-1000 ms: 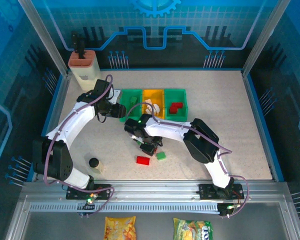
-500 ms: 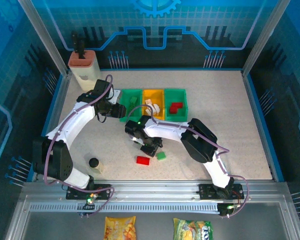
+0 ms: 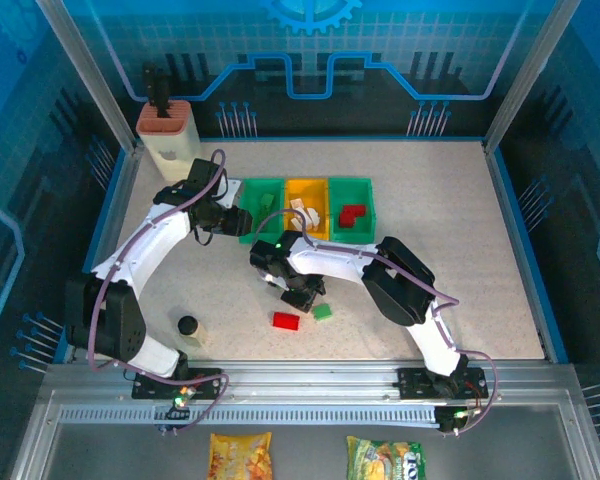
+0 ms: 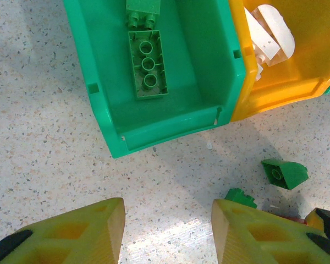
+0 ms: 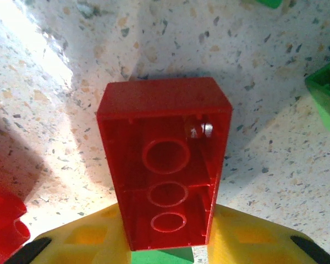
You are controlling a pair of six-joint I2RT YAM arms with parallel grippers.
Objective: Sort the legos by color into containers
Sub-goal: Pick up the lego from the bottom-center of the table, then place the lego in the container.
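Sorting is part done. The right pincer is clamped on a red brick, whose hollow side faces the wrist camera. I cannot tell whether the brick is clear of the table. The left pincer stands apart, holding nothing, just short of the left green bin.

Ahead of the left pincer that bin holds two green bricks. The yellow bin beside it holds white pieces. In the top view the right green bin, beyond the right pincer, holds red bricks.

Left to do, in my judgement:
- The held brick goes to that right green bin.
- A second red brick and a loose green brick lie near the right pincer, on its near side.
- Small green pieces lie ahead and to the right of the left pincer.

The full loose count cannot be told, since the arm covers some of the table.
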